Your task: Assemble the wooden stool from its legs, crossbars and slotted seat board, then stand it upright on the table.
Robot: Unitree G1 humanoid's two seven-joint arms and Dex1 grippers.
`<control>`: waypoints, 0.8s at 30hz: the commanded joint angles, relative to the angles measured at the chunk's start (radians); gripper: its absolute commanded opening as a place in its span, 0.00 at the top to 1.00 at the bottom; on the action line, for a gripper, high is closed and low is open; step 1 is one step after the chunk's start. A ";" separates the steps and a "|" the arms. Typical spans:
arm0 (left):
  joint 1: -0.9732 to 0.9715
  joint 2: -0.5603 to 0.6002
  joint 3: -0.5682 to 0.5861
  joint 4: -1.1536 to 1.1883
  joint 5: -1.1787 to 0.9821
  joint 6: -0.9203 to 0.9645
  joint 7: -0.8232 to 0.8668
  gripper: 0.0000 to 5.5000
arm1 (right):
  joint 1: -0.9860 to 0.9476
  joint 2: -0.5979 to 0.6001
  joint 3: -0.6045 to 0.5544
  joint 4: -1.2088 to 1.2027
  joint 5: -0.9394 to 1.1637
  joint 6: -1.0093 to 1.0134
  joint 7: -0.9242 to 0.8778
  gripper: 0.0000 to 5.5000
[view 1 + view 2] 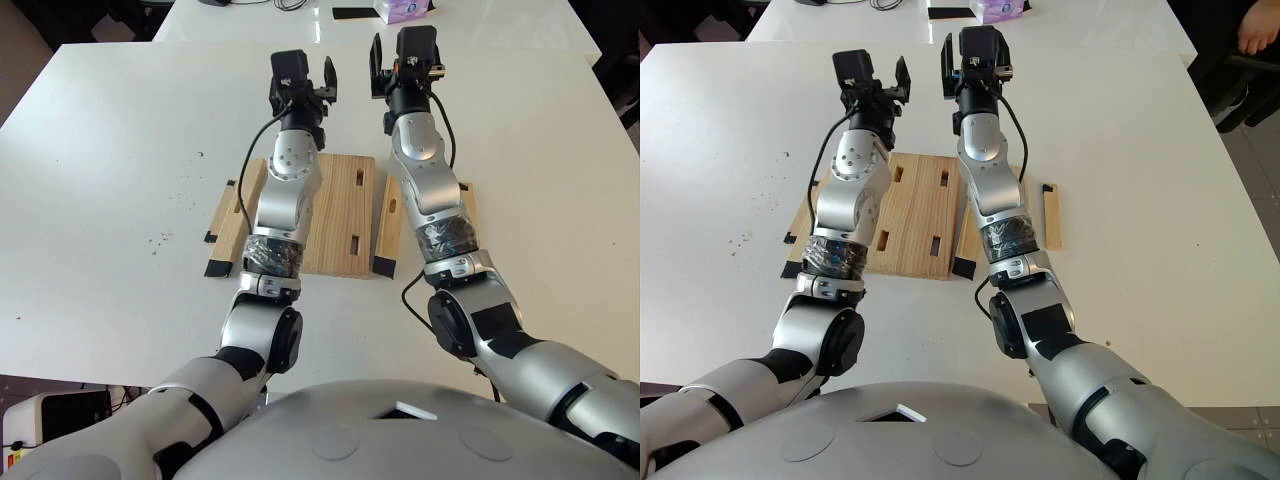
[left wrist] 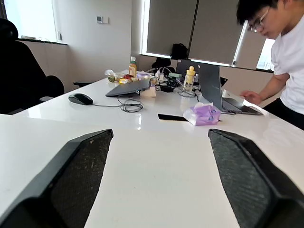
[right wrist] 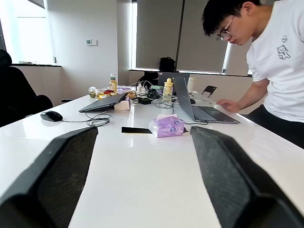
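Observation:
The slotted seat board [image 1: 340,215] lies flat on the white table [image 1: 120,170], partly under both forearms. Wooden pieces with black ends [image 1: 228,228] lie along its left side. Another such piece [image 1: 390,225] lies along its right side, and a thin wooden bar [image 1: 1051,215] rests further right. My left gripper [image 1: 310,88] is held above the table just past the board's far edge, open and empty; its dark fingers [image 2: 80,175] stand wide apart. Beside it, my right gripper [image 1: 398,65] is also open with nothing between its fingers [image 3: 228,180].
A second table behind carries a purple tissue pack [image 2: 203,115], a flat black device [image 1: 352,14], laptops [image 3: 199,107], a mouse [image 2: 80,99] and cables. Bare table surface stretches far to the left and right of the wooden parts. Small dark specks [image 1: 160,238] dot the left side.

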 commanded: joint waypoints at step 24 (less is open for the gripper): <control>0.085 0.007 -0.001 -0.058 0.051 -0.019 0.050 0.32 | 0.059 0.026 -0.011 -0.077 0.038 0.039 0.060 0.34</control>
